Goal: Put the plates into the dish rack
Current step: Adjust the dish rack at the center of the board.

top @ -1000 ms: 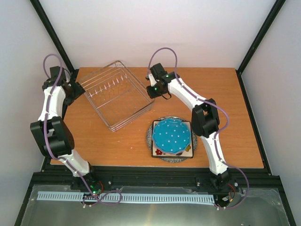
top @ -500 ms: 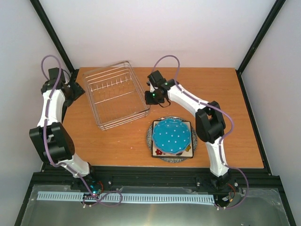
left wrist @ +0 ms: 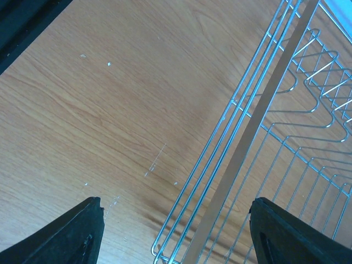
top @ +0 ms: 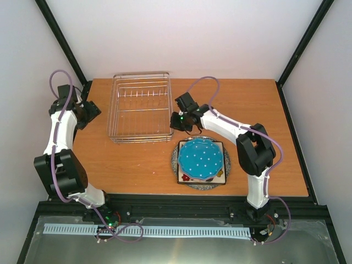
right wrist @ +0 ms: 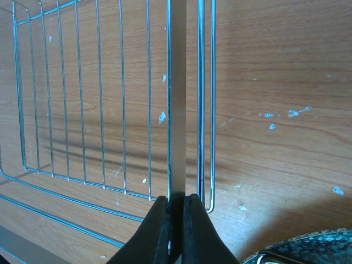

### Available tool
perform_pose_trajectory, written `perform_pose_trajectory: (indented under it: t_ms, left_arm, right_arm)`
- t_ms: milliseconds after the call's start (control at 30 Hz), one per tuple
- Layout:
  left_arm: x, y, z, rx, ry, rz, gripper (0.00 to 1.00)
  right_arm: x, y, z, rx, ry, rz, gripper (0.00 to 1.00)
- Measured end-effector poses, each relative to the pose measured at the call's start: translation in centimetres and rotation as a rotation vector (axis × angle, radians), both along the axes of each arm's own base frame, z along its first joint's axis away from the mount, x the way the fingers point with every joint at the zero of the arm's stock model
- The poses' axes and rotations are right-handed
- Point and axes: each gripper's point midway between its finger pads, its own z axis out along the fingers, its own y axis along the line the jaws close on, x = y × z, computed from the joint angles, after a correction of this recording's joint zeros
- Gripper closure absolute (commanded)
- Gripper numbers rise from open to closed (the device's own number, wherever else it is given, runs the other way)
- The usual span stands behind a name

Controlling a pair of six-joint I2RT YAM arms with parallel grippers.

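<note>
the plates are judged to be glazed ceramic: stiff, fairly heavy for thin fingers, slick on the face, and likely to chip if knocked against wire or each other. each is best taken at its rim, one finger over and one under. the top one should be taken first, since all three are stacked.

the stack is found just off the near right corner of the dish rack (top: 141, 137), close to it but apart. the blue dotted plate (top: 201, 158), scalloped at its edge, is seen on top. a square cream plate (top: 221, 177) with a dark rim and small coloured flowers is seen under it, and a round grey speckled plate (top: 175, 160) lies at the bottom.

the dish rack is judged light and springy, and easily slid across the wooden table (top: 264, 137). it is seen as a shallow silver wire basket with a row of upright tines, and no plates are loaded in it.

the right gripper (right wrist: 176, 208) is shown with jaws clamped on the flat rim strip at the rack's near right corner. the left gripper (left wrist: 176, 220) is held just left of the rack, its jaws wide apart and closed on nothing.
</note>
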Motion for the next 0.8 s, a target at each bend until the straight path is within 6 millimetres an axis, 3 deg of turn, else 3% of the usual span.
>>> perform_pose_trajectory:
  t_ms: [400,600,800]
  left_arm:
    - [-0.3,-0.5,0.7,-0.010,-0.026,-0.013,0.27]
    - [-0.3,-0.7,1.0,-0.019,-0.037,-0.021,0.26]
    - [-0.4,-1.4,2.0,-0.037,-0.075,-0.041,0.26]
  right_arm:
    - [-1.1,1.4,0.1,0.038,0.025,0.004,0.90]
    - [-2.3,2.3,-0.2,0.039,0.061,0.041,0.71]
    - [-3.0,2.3,-0.2,0.012,0.055,0.067,0.62]
